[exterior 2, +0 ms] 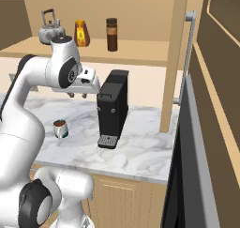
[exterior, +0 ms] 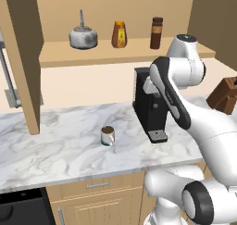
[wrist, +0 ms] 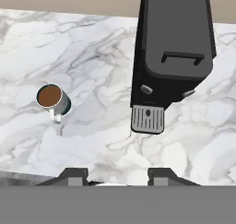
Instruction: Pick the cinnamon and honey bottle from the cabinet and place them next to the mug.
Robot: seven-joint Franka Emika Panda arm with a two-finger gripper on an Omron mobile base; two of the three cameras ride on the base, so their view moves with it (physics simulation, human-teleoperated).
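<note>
The slim dark reddish-brown cinnamon [exterior: 156, 33] [exterior 2: 111, 34] stands upright on the cabinet [exterior: 129, 53] [exterior 2: 136, 53] shelf board. The amber honey bottle [exterior: 119, 34] [exterior 2: 81, 33] with its yellow label stands just left of it. Down on the marble counter sits the silvery mug [exterior: 107, 136] [exterior 2: 60, 128] [wrist: 52, 99], brown inside. My gripper [exterior 2: 77, 95] [wrist: 117, 176] hangs open and empty over the counter, well below the shelf, above and to the right of the mug and beside the coffee machine. It points down at the countertop.
A black coffee machine [exterior: 150, 103] [exterior 2: 112, 107] [wrist: 173, 52] stands on the counter right of the mug. A grey kettle [exterior: 83, 35] [exterior 2: 48, 29] shares the shelf, left of the honey. A knife block [exterior: 225, 94] sits far right. An open cabinet door [exterior 2: 206, 128] juts out at the right.
</note>
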